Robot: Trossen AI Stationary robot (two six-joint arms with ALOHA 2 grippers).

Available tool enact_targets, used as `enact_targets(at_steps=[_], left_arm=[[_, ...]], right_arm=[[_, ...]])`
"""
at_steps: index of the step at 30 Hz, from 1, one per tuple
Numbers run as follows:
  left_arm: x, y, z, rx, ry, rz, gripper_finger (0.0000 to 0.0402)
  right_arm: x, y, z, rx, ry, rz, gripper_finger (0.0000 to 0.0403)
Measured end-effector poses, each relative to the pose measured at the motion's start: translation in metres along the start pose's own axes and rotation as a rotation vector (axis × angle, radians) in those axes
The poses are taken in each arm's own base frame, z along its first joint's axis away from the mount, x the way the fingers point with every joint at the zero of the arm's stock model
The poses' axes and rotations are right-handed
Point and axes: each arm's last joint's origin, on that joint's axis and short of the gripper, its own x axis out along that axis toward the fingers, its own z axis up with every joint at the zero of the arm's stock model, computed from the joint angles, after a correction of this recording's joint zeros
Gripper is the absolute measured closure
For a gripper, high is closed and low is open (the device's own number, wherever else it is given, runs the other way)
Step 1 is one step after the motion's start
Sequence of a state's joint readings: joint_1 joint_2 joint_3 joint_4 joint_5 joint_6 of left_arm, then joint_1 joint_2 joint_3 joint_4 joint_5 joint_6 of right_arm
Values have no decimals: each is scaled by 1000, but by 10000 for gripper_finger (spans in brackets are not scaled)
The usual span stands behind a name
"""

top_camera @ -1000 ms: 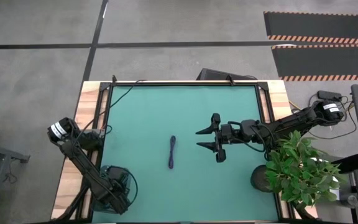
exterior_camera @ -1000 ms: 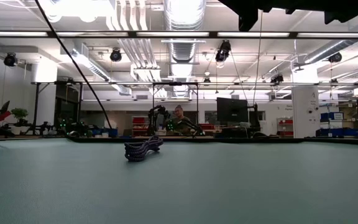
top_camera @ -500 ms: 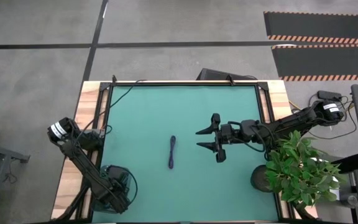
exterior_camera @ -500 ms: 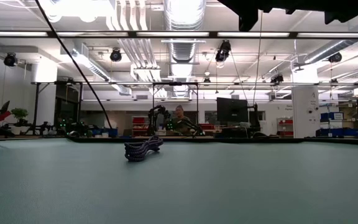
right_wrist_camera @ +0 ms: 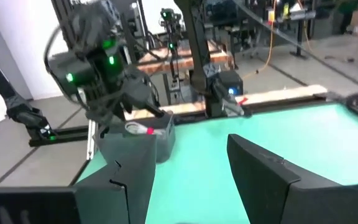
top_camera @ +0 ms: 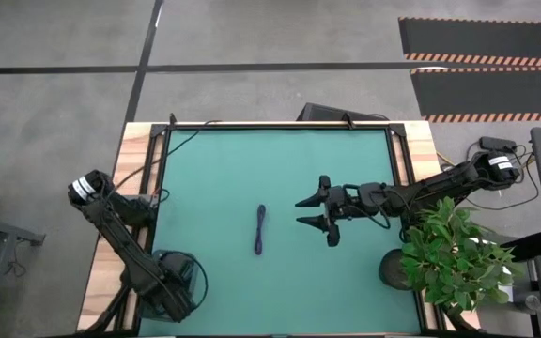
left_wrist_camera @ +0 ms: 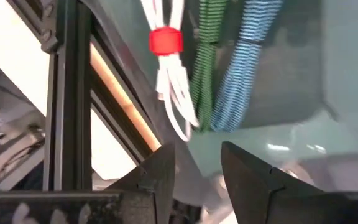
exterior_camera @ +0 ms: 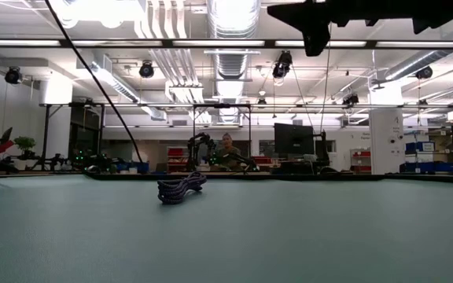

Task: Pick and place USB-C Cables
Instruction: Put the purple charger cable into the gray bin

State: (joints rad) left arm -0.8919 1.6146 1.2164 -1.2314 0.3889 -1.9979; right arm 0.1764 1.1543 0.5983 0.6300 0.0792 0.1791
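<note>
One dark purple-navy cable bundle [top_camera: 260, 230] lies lengthwise on the green mat near the table's middle, and it also shows in the low view [exterior_camera: 181, 187]. My right gripper [top_camera: 306, 211] hangs open above the mat, to the right of this bundle [right_wrist_camera: 191, 168]. My left gripper [left_wrist_camera: 197, 162] is open at the table's near left corner [top_camera: 172, 282], over a grey bin [right_wrist_camera: 157, 134]. In the bin lie a white bundle with a red tie [left_wrist_camera: 166, 68], a green bundle [left_wrist_camera: 209, 56] and a teal-blue bundle [left_wrist_camera: 241, 68].
A potted plant [top_camera: 454, 253] stands at the table's near right corner, close under the right arm. A black wire [top_camera: 162, 160] runs along the left frame rail. In the room beyond, a person [exterior_camera: 228, 149] sits at a desk.
My right gripper has come down a little, still open. In the low view more of it dips into the picture's top. The bundle has not moved.
</note>
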Motion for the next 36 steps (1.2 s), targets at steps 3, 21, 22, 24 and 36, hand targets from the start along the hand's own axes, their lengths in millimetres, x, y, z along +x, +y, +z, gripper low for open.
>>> enact_targets(at_steps=[3, 21, 22, 24, 36], left_arm=[[-15, 0, 2, 29, 19, -64, 288], [-93, -58, 78, 475, -585, -674, 288], [-97, -62, 85, 491, -651, -698, 288], [-104, -70, 96, 531, -764, -733, 288], [-72, -90, 142, 349, -917, -675, 288]], right_arm=[[0, -1, -5, 53, 50, -7, 213], [-6, 16, -29, 255, 284, -10, 218], [-6, 18, -30, 254, 283, -1, 219], [-7, 22, -29, 252, 276, 16, 221], [-7, 26, -29, 240, 273, 33, 225]])
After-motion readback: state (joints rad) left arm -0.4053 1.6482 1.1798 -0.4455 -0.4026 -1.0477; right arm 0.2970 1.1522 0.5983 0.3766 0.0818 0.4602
